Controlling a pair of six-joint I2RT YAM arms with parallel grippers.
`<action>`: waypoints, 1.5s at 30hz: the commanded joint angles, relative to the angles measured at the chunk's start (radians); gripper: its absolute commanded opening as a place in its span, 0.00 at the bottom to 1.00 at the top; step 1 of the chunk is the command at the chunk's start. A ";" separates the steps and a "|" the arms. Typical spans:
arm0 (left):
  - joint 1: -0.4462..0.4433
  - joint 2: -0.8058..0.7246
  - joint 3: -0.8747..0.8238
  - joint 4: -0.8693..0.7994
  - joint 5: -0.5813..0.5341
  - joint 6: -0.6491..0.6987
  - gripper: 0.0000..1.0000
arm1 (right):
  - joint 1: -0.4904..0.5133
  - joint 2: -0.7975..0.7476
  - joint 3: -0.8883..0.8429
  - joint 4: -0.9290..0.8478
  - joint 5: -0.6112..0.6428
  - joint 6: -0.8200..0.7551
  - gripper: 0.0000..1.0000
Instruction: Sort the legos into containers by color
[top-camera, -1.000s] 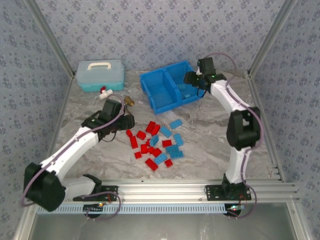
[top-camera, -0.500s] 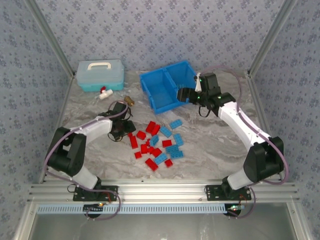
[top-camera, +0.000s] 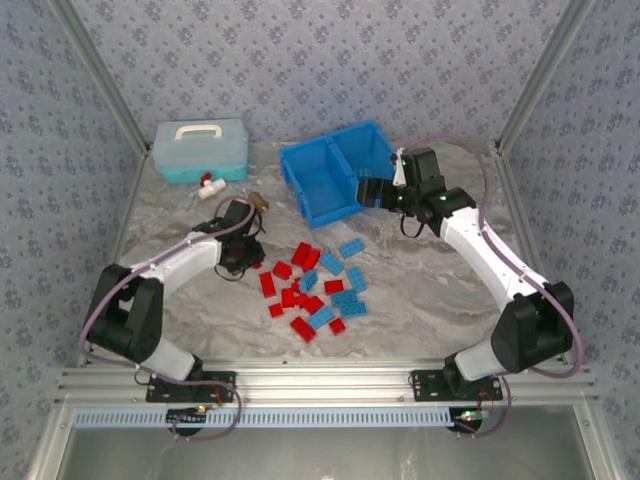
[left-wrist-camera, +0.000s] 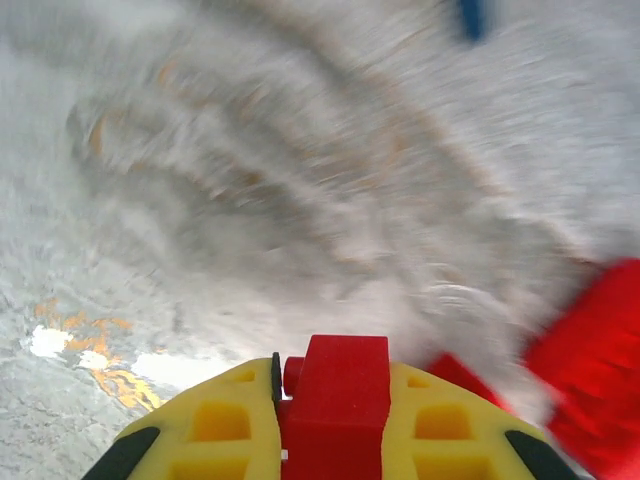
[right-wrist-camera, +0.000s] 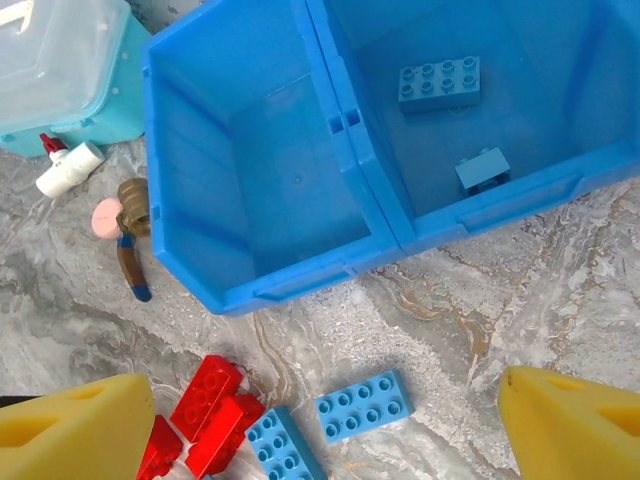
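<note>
Here, your left gripper (top-camera: 240, 258) has its yellow fingers (left-wrist-camera: 225, 430) closed on one red brick (left-wrist-camera: 335, 390), which juts out past the fingertips. Your right gripper (top-camera: 368, 192) hangs with its fingers spread wide and nothing between them. The blue bin (right-wrist-camera: 300, 285) lies just beyond those fingers. The loose pile (top-camera: 315, 290) lies on their near side and reaches across to the left fingers.

Risks, as judged:
(a) The grip takes only part of the brick, so a quick swing may twist it loose.
(b) Another red brick (left-wrist-camera: 590, 370), blurred, sits close on the right of the left fingers, and a sideways lift may drag it.
(c) The right compartment (right-wrist-camera: 560, 60) already holds light blue, so a red dropped there spoils the sort. Aim for the left compartment (right-wrist-camera: 250, 170).
(d) Both arms near the bin at once may collide.

Counts:
- Bin: one, with two compartments.
- Light blue bricks (right-wrist-camera: 440, 82) in the right compartment: two.
- Bricks in the left compartment: none visible.
- Red held: one.
- In the pile: roughly eleven red and seven light blue; overlaps make this inexact.
- Teal case (top-camera: 200, 150): one.
- Brass fitting (right-wrist-camera: 132, 200): one.
- Pink disc (right-wrist-camera: 104, 216): one.
</note>
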 joint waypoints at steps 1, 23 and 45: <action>-0.064 -0.040 0.216 -0.044 -0.088 0.116 0.07 | 0.010 -0.071 -0.002 -0.020 0.031 0.003 0.92; -0.111 0.885 1.417 -0.198 -0.203 0.419 0.22 | 0.022 -0.364 -0.194 -0.099 0.189 0.057 0.97; -0.130 0.090 0.447 -0.106 -0.150 0.285 0.54 | 0.007 -0.243 -0.225 0.023 0.147 0.077 0.99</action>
